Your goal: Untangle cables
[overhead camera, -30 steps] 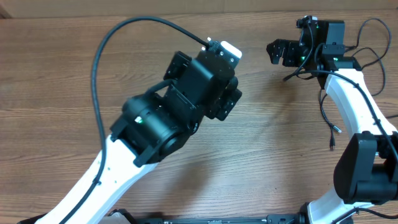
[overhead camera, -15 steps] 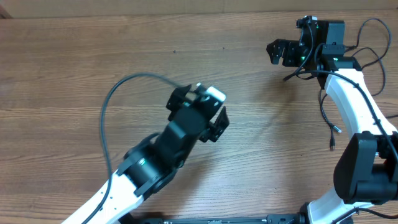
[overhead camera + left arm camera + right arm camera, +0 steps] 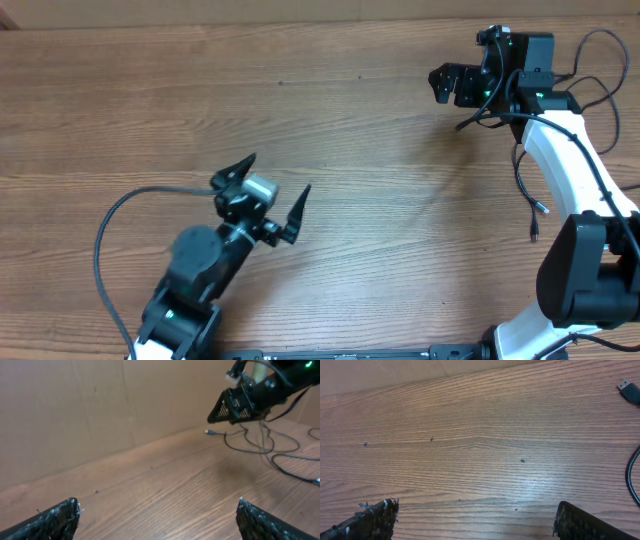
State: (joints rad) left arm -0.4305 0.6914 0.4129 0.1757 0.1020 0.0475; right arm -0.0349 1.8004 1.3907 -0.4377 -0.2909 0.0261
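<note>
Open-jawed and empty: left gripper (image 3: 277,180) well apart from the cables (image 3: 518,170), right gripper (image 3: 441,85) just beside them (loops trailing behind it, near its own arm). Likely to snag a loop on that arm when reaching, tightening instead of loosening.

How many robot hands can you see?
2. The left hand is low and left of the middle, open. The right hand is at the top right, open too. None seem hidden.

You see your right pincer (image 3: 476,519) with its two fingers (image 3: 375,516) spread wide over the wood-grain counter (image 3: 480,445). A black USB plug (image 3: 629,389) lies top right, and a black cable (image 3: 631,477) curves along the right edge
</note>
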